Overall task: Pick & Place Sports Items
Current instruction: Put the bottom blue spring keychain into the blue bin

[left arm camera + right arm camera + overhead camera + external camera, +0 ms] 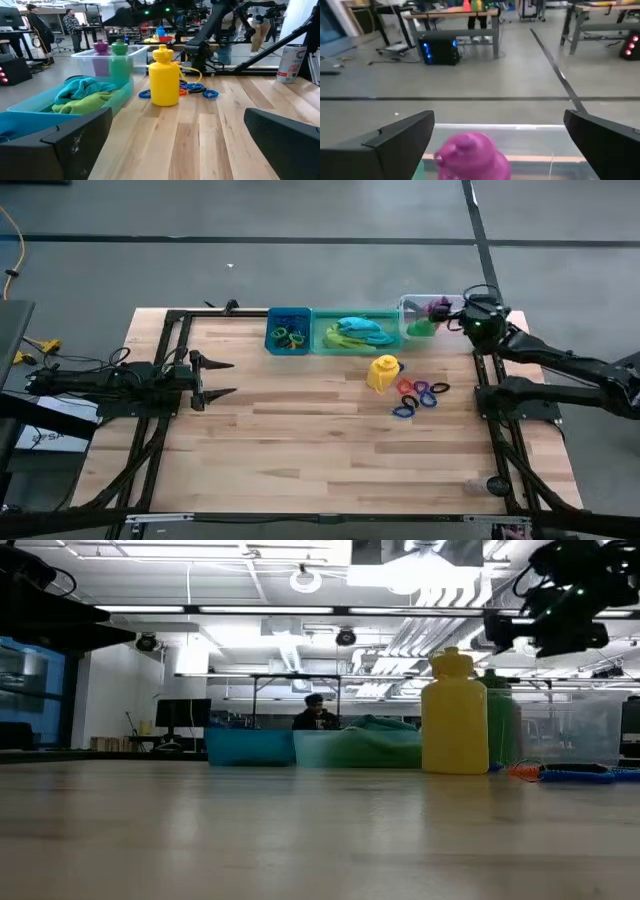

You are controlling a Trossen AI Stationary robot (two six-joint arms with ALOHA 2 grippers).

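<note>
A yellow bottle (383,372) stands upright on its base on the table, with several coloured rings (420,393) lying flat beside it. At the far edge, a clear bin (412,308) holds a purple bottle (470,156) and a green bottle (119,61). A green bin (322,338) holds a teal cloth (360,328) and a lime-green cloth (82,104). A blue bin (270,330) holds more rings (290,336). My right gripper (452,317) hangs open above the clear bin, its fingers (395,145) standing either side of the purple bottle's cap without touching it. My left gripper (228,378) waits open at the table's left.
The three bins stand side by side along the far edge. The wide wooden tabletop (300,450) stretches toward the near edge. Dark frame rails (160,430) run along both sides. People and desks show in the room beyond the table.
</note>
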